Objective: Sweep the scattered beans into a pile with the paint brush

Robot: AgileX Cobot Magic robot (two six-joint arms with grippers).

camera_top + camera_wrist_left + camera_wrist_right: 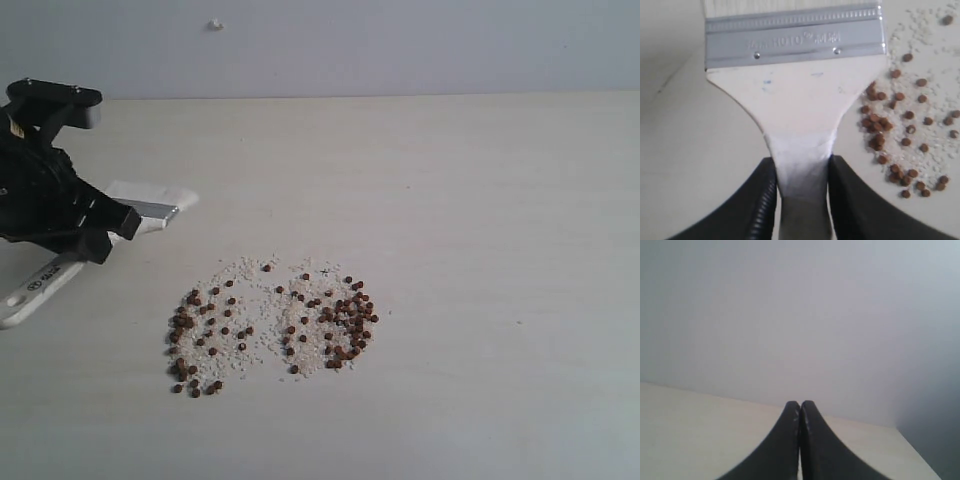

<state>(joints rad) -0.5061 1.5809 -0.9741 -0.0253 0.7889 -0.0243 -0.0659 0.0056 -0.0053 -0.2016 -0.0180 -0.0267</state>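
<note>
Beans (pixel 275 325): exterior view, strewn mid-tabletop (pixel 480 250), toward 4 o'clock from the gripping arm.
Paint brush (pixel 150 212): long axis 8-to-2 o'clock, bristle end nearer the beans.
Left end effector (pixel 108 226): pinching the brush handle; the nearer arm.
Left wrist view: fingers (pixel 760 200) clamp the handle; beans lie beside the ferrule (pixel 795 40), apart.
Right wrist view: right end effector (pixel 800 410) pressed together, empty; no beans visible.

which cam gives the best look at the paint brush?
Left wrist view: the paint brush fills the frame, with ferrule and handle sharp and the neck clamped in the left gripper. The exterior view shows it small, its middle hidden behind that gripper. The right wrist view shows none of it.
</note>
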